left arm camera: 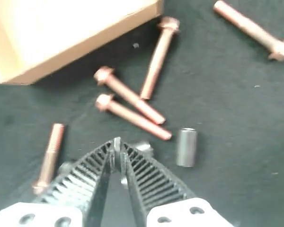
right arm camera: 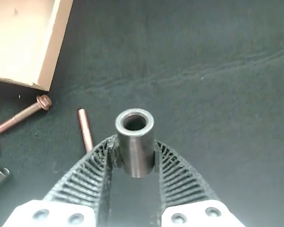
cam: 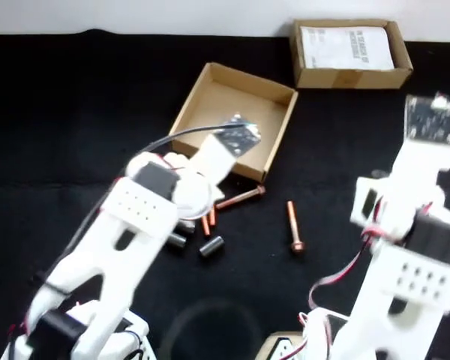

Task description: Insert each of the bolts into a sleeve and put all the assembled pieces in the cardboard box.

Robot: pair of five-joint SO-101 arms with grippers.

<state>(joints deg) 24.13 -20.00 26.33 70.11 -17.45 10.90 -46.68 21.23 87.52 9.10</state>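
Five bolts [left arm camera: 132,117] lie on the black counter [left arm camera: 236,118] next to the cardboard box [left arm camera: 85,49]. Some loose sleeves lie near them. The left gripper [left arm camera: 117,147] is closed tight, its tips touching. The right gripper [right arm camera: 135,143] squeezes another sleeve [right arm camera: 135,156], which stands up.

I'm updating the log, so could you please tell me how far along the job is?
Done: nothing visible; the cardboard box shows no assembled pieces. In hand: the right jaws grip one empty sleeve. Remaining: five bolts and some other sleeves lie loose.
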